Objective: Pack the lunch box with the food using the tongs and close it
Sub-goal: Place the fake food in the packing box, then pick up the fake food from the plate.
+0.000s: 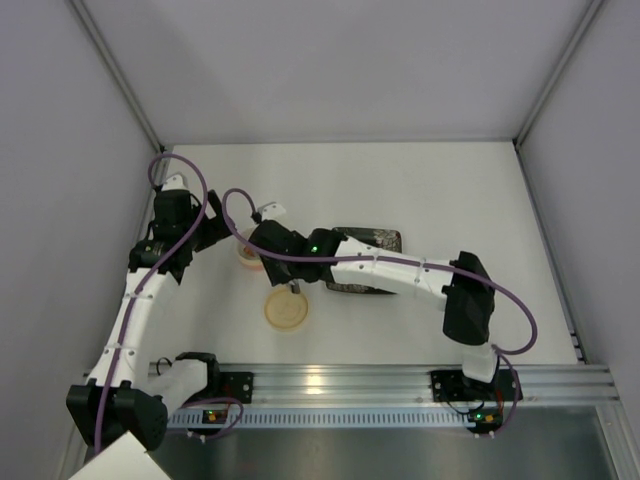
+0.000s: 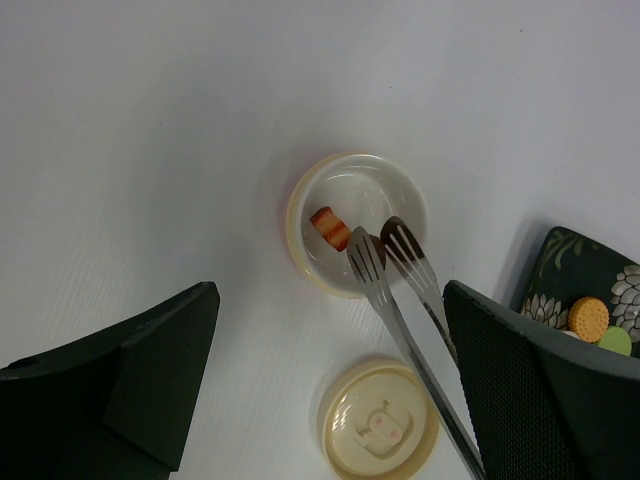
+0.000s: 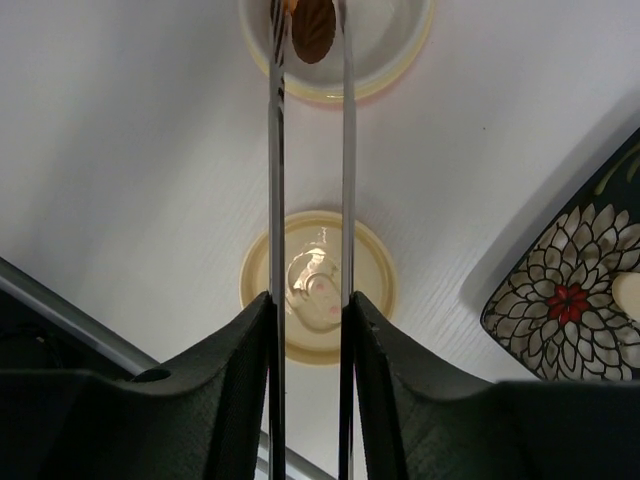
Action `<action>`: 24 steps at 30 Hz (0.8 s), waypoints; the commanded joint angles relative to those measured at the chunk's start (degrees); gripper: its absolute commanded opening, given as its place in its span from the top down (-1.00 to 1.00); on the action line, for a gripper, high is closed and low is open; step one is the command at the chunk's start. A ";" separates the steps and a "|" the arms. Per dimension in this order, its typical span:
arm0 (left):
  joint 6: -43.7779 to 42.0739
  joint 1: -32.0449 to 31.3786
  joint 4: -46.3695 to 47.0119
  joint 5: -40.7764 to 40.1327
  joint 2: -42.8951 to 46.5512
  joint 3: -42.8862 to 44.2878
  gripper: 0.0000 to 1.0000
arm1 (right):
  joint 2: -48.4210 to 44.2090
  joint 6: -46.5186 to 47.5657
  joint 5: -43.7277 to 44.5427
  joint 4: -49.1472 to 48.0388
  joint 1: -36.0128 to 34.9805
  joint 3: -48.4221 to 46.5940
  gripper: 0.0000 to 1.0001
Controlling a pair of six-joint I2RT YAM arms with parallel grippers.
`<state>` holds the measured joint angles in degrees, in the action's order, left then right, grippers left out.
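Two springy tongs (image 3: 277, 230) arms sit pinched in our right jaws, tips over the lunch box (image 2: 360, 190) with a brown bit (image 3: 313, 30) we think is light and slippy; our left jaws gape wide.

Tongs (image 3: 277, 180): bright polished metal, smooth. Lunch box (image 2: 365, 190): glossy plastic, white interior reflecting light. Lid (image 2: 380, 420), just beside the lunch box: cream plastic, glossy. Plate (image 3: 560, 300): glossy glazed finish. Table (image 2: 150, 150): matt white, smooth.
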<state>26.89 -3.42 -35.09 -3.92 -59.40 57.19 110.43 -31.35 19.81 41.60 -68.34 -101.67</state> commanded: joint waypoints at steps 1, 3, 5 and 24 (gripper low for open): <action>-0.53 0.34 2.13 -0.30 0.68 -0.32 -0.98 | -0.13 0.68 0.58 -1.53 0.83 -2.39 0.27; -0.53 0.43 2.13 -0.38 0.69 -0.32 -0.98 | -0.30 0.86 0.58 -1.44 1.01 -2.39 0.26; -0.53 0.34 2.13 -0.30 0.69 -0.32 -0.98 | -0.66 0.85 0.67 -1.61 1.27 -2.04 0.21; -0.62 0.34 2.13 0.32 1.39 -0.32 -0.98 | -30.52 -6.17 10.32 -0.92 4.88 30.79 0.18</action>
<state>26.87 -3.42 -35.09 -3.88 -59.40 57.17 86.43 -34.26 25.69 41.63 -64.01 -75.83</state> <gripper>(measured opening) 0.990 0.407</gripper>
